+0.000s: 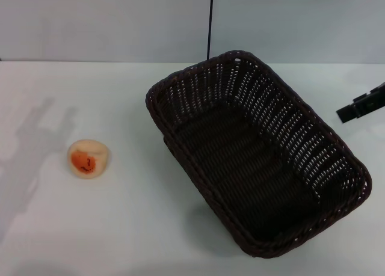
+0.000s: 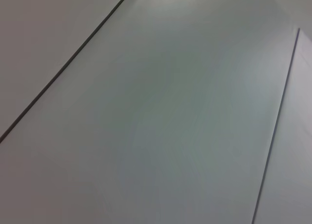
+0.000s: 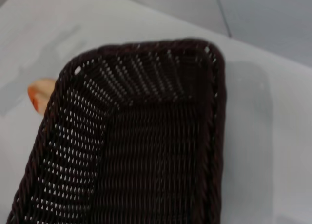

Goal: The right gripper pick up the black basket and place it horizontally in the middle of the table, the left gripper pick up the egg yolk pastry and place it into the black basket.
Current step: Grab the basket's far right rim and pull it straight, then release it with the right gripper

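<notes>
The black basket [image 1: 252, 150] sits on the white table [image 1: 120, 216], right of the middle, its long side running diagonally from far left to near right. It is empty. It takes up about half of the right wrist view [image 3: 141, 141]. The egg yolk pastry [image 1: 88, 158] lies on the table at the left, well apart from the basket, orange-red patch facing me; a bit of it peeks past the basket's rim in the right wrist view [image 3: 39, 94]. Only the tip of the right gripper [image 1: 361, 104] shows, at the right edge, beside the basket and apart from it. The left gripper is out of view.
A grey wall with a dark vertical seam [image 1: 210, 23] stands behind the table. An arm's shadow [image 1: 36, 138] falls on the table at the far left. The left wrist view shows only plain grey panels with dark seams [image 2: 63, 70].
</notes>
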